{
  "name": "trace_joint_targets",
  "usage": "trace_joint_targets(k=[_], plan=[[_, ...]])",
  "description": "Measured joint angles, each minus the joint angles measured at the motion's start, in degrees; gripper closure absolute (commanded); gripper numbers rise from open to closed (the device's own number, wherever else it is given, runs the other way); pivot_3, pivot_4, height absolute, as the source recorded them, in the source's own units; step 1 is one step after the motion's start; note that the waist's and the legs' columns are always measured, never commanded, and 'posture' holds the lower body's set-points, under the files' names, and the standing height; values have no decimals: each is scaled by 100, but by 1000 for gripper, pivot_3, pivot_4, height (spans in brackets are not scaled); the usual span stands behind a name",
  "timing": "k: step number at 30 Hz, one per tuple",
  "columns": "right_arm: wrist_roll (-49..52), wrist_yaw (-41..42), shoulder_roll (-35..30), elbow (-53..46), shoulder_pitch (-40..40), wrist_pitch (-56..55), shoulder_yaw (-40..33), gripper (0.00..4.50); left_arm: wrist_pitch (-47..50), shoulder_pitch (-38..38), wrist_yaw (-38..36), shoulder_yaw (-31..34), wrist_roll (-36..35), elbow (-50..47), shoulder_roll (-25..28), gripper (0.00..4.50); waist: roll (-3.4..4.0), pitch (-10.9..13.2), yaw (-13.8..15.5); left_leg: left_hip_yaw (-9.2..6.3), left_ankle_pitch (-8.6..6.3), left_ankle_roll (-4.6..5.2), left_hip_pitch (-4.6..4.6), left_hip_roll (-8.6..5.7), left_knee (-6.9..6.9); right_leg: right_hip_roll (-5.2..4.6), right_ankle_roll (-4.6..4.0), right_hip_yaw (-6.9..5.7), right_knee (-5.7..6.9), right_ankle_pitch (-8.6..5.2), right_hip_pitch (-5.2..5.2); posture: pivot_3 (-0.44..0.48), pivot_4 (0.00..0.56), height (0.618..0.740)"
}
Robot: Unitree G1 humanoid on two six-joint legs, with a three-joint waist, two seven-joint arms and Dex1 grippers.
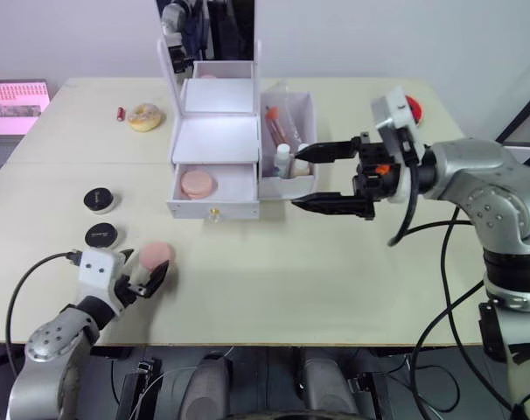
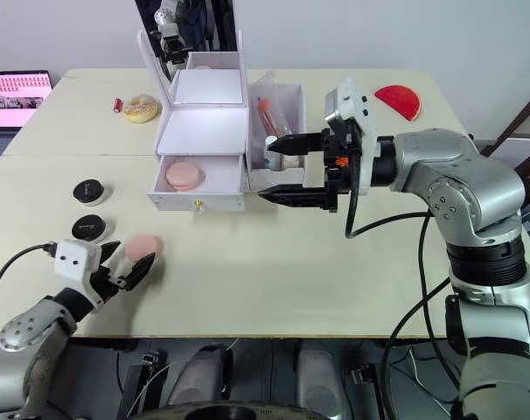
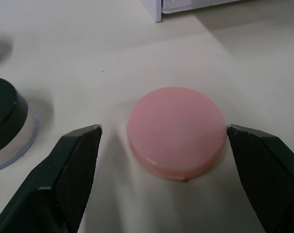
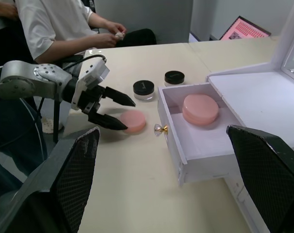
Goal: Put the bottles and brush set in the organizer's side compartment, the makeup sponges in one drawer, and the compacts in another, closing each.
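Observation:
A pink makeup sponge (image 1: 155,255) lies on the table near the front left. My left gripper (image 1: 145,267) is open, with one finger on each side of it and neither touching it. Two black compacts (image 1: 100,199) (image 1: 101,234) sit just beyond it. The white organizer (image 1: 214,131) stands at centre with its bottom drawer (image 1: 214,210) pulled out and another pink sponge (image 1: 198,183) inside. Its side compartment (image 1: 307,105) holds two white bottles (image 1: 284,160) and a reddish brush set (image 1: 276,122). My right gripper (image 1: 297,178) is open and empty, hovering just in front of that compartment.
A beige round item (image 1: 145,116) and a small red tube (image 1: 121,113) lie at the back left. A red half-disc (image 1: 413,106) is at the back right. A pink screen (image 1: 16,105) stands at the far left. A seated person (image 4: 55,24) is beside the table.

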Motion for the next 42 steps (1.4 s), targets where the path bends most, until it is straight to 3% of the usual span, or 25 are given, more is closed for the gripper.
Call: trace_joint_targets(k=[5,15,18,20,29,33,37,42], plan=[[15,-74,-3,-61,108,55,-8,0,-129,-293,40,-351,72,338,-43,178,1,-1,4,0,0,0,0,0,0,0,1,0,0,1,0,0,150,739],[20,-165,-4,-115,111,79,-10,0,-268,-444,142,-474,118,550,-44,178,13,-8,17,0,0,0,7,0,0,0,1,0,0,0,7,0,150,739],[18,-172,-11,-115,111,78,-10,0,-263,-427,145,-473,101,550,-43,1017,13,-8,13,0,0,0,7,0,0,0,1,0,0,0,7,0,150,739],[16,-174,-16,-115,111,78,-10,0,-258,-417,152,-462,89,550,-43,1817,13,-8,10,0,0,0,7,0,-1,0,1,0,0,0,7,0,150,739],[12,-185,-17,-116,112,76,-10,0,3,-205,198,-353,-115,231,50,1812,13,-8,-23,0,0,1,6,0,-3,0,1,0,-3,-1,6,0,150,739],[11,-219,-16,-121,128,73,-10,0,546,-296,9,12,-661,-300,507,1812,7,-4,-4,-4,0,1,2,0,-2,1,1,-2,0,-1,3,0,150,739],[9,-224,-47,-175,307,44,-19,0,1296,-721,-399,920,-1600,-831,1558,1812,9,-3,0,-4,0,1,-2,0,-1,0,0,-1,-6,-2,3,0,150,739],[24,-184,-330,-222,496,36,-273,0,1833,-1302,-968,1284,-2274,-688,2535,1812,6,3,5,-5,0,1,-4,0,-3,1,1,-3,-7,-2,-1,0,150,739]])
